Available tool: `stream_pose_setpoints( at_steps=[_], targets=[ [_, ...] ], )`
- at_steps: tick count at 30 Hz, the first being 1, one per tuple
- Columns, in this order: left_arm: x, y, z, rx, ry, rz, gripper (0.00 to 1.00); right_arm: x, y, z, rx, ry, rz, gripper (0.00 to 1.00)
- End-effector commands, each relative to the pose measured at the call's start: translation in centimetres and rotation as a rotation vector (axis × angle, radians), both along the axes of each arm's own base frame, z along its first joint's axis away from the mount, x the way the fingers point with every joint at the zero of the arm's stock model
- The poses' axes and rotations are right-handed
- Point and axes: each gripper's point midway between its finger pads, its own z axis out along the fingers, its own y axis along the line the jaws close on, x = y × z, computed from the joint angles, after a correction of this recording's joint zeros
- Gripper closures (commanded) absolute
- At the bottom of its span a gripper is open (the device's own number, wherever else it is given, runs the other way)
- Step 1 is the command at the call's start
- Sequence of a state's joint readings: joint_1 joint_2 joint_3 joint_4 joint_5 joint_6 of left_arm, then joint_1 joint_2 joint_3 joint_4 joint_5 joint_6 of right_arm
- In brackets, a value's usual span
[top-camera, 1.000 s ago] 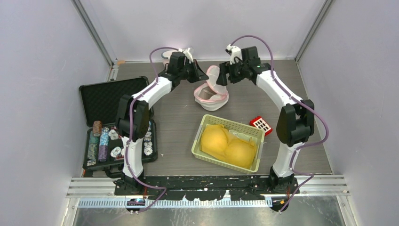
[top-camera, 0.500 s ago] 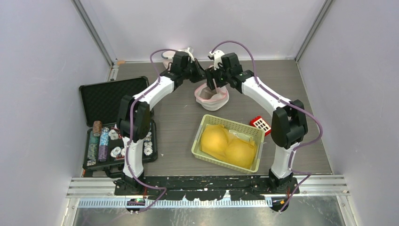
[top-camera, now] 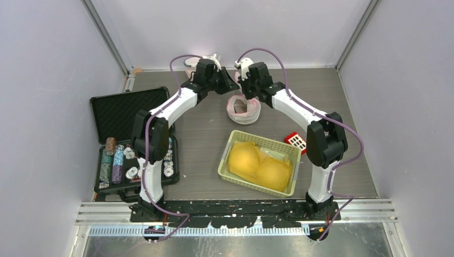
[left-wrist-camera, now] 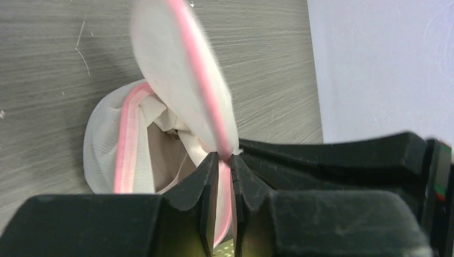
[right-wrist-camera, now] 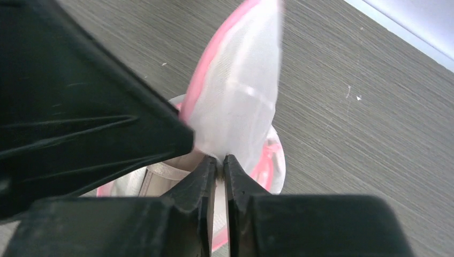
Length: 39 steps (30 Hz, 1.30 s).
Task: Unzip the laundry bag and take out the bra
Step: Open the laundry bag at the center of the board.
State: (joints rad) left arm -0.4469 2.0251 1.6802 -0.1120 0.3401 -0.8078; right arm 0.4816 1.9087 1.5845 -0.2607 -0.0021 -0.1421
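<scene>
The laundry bag [top-camera: 243, 110] is a round white mesh pouch with pink trim, lying unzipped on the table's far middle. Its lid flap [left-wrist-camera: 182, 80] stands upright. A beige bra [left-wrist-camera: 163, 160] shows inside the open bag [right-wrist-camera: 267, 155]. My left gripper [left-wrist-camera: 225, 156] is shut on the flap's pink-trimmed edge. My right gripper [right-wrist-camera: 220, 158] is shut on the white mesh of the same flap [right-wrist-camera: 241, 101], right beside the left one. In the top view both grippers [top-camera: 231, 80] [top-camera: 242, 88] meet above the bag's far rim and hide the flap.
A yellow-green basket [top-camera: 225, 158] with yellow padded cups sits nearer the arms. A small red object [top-camera: 297, 141] lies at its right. An open black case [top-camera: 126, 110] with poker chips lies at the left.
My right gripper has swung left to the raised flap and shut on it beside the left gripper. The left gripper has stayed on the flap's edge.
</scene>
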Motion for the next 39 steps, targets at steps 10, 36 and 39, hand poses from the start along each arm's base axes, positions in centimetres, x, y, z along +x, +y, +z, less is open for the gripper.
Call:
stream_pose_setpoints(
  at_steps=[10, 36, 39],
  targets=[
    [0.1, 6.7, 5.3, 0.233, -0.371, -0.136, 0.5, 2.8, -3.1, 4.2, 0.106, -0.057, -0.07, 0.99],
    [-8.0, -3.4, -3.0, 0.683, -0.818, -0.968, 0.46, 6.3, -8.2, 6.6, 0.447, 0.09, -0.217, 0.99],
    [-7.7, -3.4, -3.4, 0.708, -0.841, -0.987, 0.52, 6.6, -8.3, 6.3, 0.444, 0.093, -0.222, 0.99]
  ],
)
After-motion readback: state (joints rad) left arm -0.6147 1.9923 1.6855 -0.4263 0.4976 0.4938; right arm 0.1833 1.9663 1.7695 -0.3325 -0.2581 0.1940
